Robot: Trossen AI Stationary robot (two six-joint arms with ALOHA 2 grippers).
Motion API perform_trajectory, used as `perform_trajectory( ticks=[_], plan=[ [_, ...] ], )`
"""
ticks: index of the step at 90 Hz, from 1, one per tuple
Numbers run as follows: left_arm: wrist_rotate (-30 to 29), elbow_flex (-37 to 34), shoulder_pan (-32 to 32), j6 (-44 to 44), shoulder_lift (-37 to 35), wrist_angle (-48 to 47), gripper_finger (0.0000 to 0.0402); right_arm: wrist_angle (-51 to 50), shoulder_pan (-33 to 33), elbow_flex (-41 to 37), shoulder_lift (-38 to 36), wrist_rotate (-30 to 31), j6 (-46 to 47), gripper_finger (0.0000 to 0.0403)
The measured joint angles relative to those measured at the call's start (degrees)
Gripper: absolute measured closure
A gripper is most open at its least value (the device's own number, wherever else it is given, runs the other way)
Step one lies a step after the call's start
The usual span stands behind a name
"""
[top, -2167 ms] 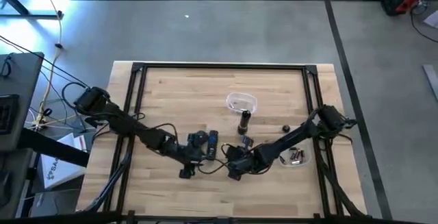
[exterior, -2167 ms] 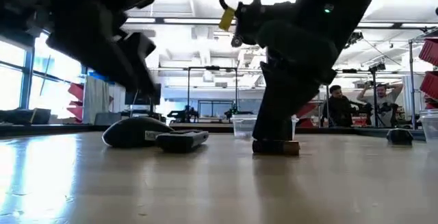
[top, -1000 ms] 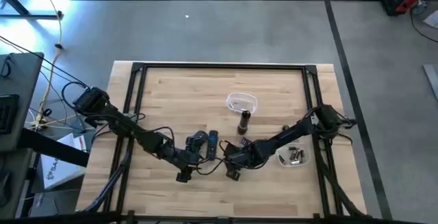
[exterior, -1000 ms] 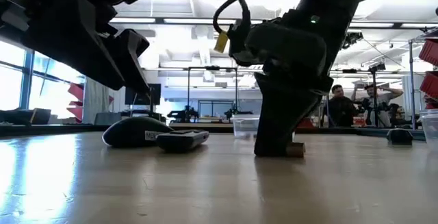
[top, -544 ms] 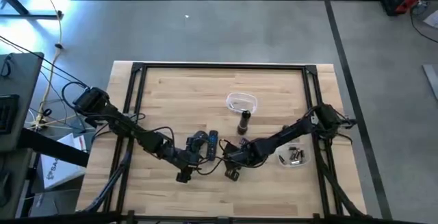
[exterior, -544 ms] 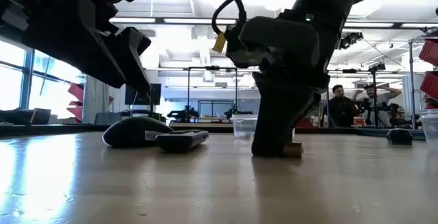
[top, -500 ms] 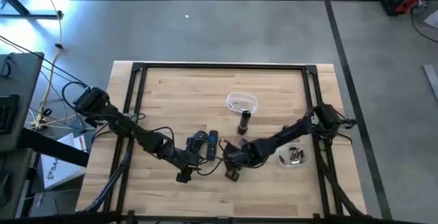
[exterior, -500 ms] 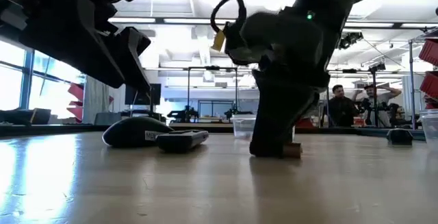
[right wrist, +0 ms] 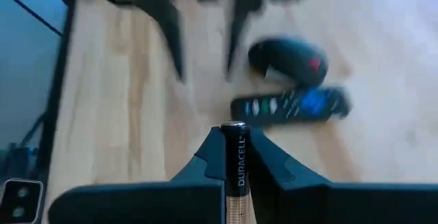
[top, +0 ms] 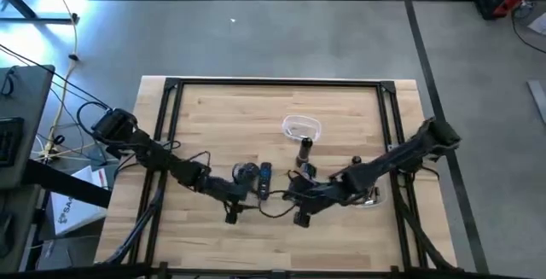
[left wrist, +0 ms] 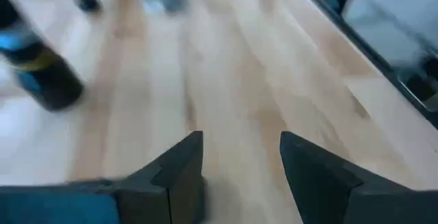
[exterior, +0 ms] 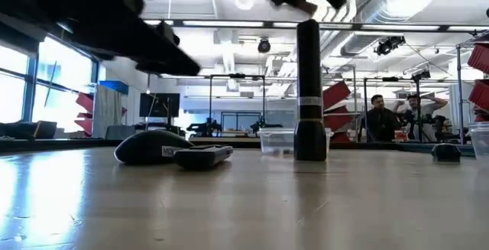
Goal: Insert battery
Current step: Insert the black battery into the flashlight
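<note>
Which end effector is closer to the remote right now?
Left. The left end effector hangs open just beside the remote, on the mouse side. The right end effector is farther off on the other side, shut on a battery.

Bench (top: 222, 117) light blond wood with visible grain, framed in black rails. Both arms dark, near black. Battery (right wrist: 237, 162) in the right wrist view black on top with white lettering, copper lower down. Remote (right wrist: 291, 105) black with a blue button and small green and white ones. Mouse (right wrist: 287, 59) black with a small red mark. Flashlight (exterior: 309, 89) at centre of the low view black with a pale band. Container (top: 301, 128) clear with a whitish rim. Floor (top: 273, 31) grey with dark lines.
</note>
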Motion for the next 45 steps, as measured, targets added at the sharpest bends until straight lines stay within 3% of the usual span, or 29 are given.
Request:
perform_trajectory(
  ticks=[16, 27, 45],
  plan=[
    [0.12, -2.58, 7.20, 4.68, 0.00, 8.10, 0.0225, 2.62, -2.07, -5.82, -10.73, 2.98, -8.56, 0.0403],
    [2.76, -1.97, 12.43, 7.38, 0.00, 8.51, 0.0225, 12.71, -5.26, -14.14, -19.07, 1.38, -13.99, 0.0403],
    [5.05, -0.90, 17.79, 8.89, 0.00, 12.00, 0.0225, 37.39, -13.24, -31.66, -30.38, -11.30, -20.96, 0.0403]
  ],
)
